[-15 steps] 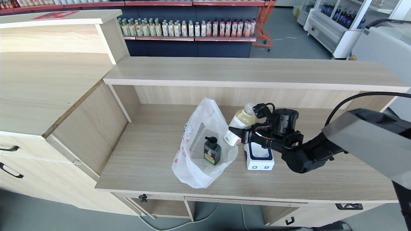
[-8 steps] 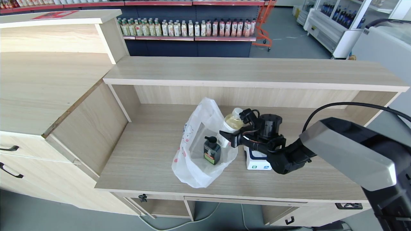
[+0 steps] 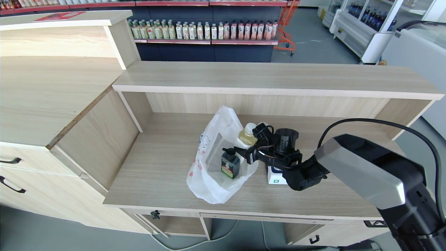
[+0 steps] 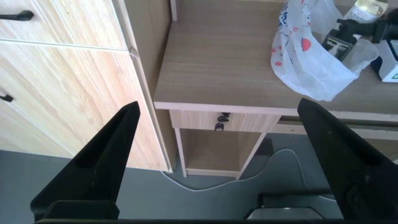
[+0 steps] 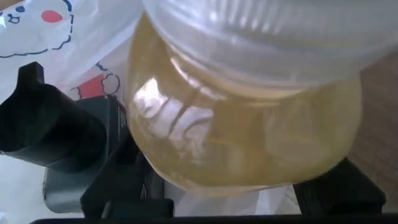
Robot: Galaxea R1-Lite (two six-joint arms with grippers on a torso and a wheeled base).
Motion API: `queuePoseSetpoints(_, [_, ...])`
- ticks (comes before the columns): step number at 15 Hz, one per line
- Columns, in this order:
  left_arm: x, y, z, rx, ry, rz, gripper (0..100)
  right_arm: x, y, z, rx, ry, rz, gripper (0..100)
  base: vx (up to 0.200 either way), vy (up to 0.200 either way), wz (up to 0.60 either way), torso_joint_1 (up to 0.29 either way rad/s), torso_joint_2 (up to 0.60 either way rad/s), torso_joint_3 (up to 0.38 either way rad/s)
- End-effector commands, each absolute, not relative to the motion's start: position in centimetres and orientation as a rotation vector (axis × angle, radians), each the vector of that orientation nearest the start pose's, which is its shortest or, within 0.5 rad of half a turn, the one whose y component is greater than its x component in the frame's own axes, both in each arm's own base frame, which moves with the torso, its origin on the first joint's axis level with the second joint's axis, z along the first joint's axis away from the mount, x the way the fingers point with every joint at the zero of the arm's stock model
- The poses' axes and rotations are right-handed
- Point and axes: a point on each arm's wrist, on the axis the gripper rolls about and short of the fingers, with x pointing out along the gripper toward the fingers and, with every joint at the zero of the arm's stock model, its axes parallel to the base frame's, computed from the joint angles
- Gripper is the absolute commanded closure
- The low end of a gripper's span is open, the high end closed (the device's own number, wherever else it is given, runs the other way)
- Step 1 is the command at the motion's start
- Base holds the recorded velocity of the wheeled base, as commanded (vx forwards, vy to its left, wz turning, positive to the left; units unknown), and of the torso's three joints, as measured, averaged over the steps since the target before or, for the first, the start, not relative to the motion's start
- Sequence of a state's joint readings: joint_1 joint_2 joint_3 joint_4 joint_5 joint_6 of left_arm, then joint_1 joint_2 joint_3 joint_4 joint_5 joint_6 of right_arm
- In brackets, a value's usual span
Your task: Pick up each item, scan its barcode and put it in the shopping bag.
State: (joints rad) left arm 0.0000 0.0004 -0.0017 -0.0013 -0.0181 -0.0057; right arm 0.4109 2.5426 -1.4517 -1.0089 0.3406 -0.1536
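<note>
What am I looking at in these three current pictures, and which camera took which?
A two-armed robot at a shop checkout. The head view looks down on the wooden counter. The other two come from cameras on its wrists. The right end effector is opening to let go of a bottle of yellowish drink at the mouth of the white shopping bag; a dark pump bottle stands inside. A white scanner sits beside the bag. The left end effector is open, out in front of the counter.
</note>
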Motion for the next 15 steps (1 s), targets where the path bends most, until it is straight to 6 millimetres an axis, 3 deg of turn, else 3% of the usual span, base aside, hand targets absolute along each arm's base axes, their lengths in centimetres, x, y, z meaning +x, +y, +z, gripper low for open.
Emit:
queuePoseSetpoints(1, [-2.3,0.0,7.6,-0.006,-0.003,-0.018,0,45.2,20.7,4.0,-0.147,0.027,0.768,0,0.0,0.0,0.0,0.0,0.0,0.0])
queuePoseSetpoints(3, [-2.3,0.0,7.6,-0.006,-0.003,-0.018,0,45.2,20.6,4.6,-0.128,0.021,0.778,0,0.0,0.0,0.0,0.0,0.0,0.0])
queuePoseSetpoints(6, [-2.3,0.0,7.6,-0.006,-0.003,-0.018,0,44.3,20.0,8.6,0.025,0.016,0.77,0,0.0,0.0,0.0,0.0,0.0,0.0])
queuePoseSetpoints(8, [-2.3,0.0,7.6,-0.006,-0.003,-0.018,0,42.9,18.2,11.1,0.105,0.038,0.745,0,0.0,0.0,0.0,0.0,0.0,0.0])
queuePoseSetpoints(11, [-2.3,0.0,7.6,-0.006,-0.003,-0.018,0,37.6,13.8,14.0,0.11,0.093,0.705,0,0.0,0.0,0.0,0.0,0.0,0.0])
queuePoseSetpoints(15, [-2.3,0.0,7.6,-0.006,-0.003,-0.018,0,26.3,7.6,18.6,0.147,0.102,0.636,0,0.0,0.0,0.0,0.0,0.0,0.0])
